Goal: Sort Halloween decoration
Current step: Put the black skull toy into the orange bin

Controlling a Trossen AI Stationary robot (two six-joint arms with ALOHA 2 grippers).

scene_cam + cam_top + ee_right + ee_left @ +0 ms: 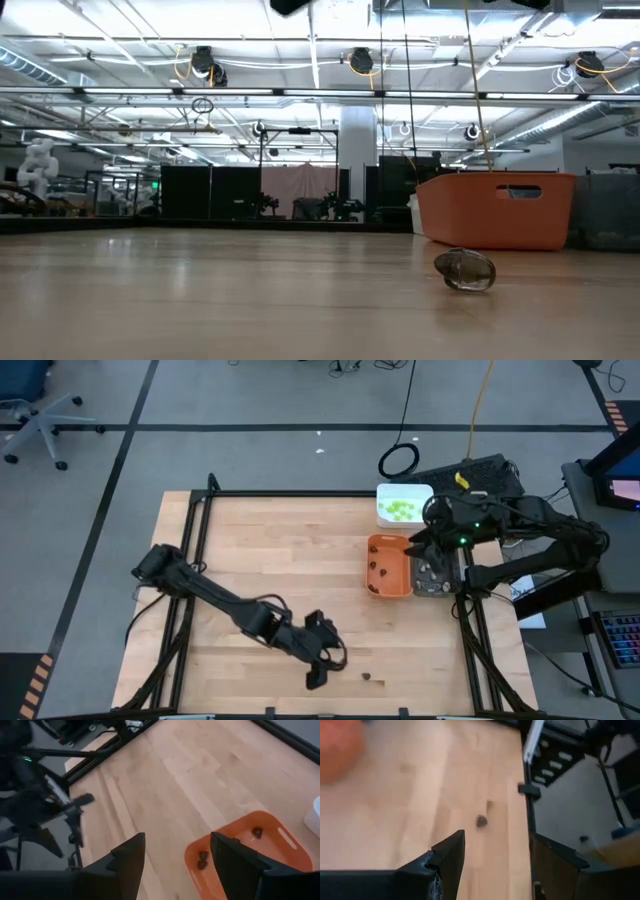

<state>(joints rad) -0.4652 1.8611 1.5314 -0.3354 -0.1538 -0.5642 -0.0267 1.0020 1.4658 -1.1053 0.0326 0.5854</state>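
Note:
One small dark brown piece of Halloween decoration (368, 677) lies on the wooden table near its front edge; it also shows as the dark piece (481, 821) and the rounded piece (465, 270). My left gripper (328, 666) hovers open just left of it, the piece ahead of its fingers (451, 851). My right gripper (416, 547) hangs open above the trays at the right, holding nothing. The orange tray (280, 851) holds a few dark pieces (202, 860). The white tray (383, 493) holds lime-green pieces (401, 511).
A grey tray (435, 578) stands right of the orange tray (390, 588). A black frame rail (532, 790) runs along the table's right edge (468, 630). Bare wood spreads over the table's middle and left.

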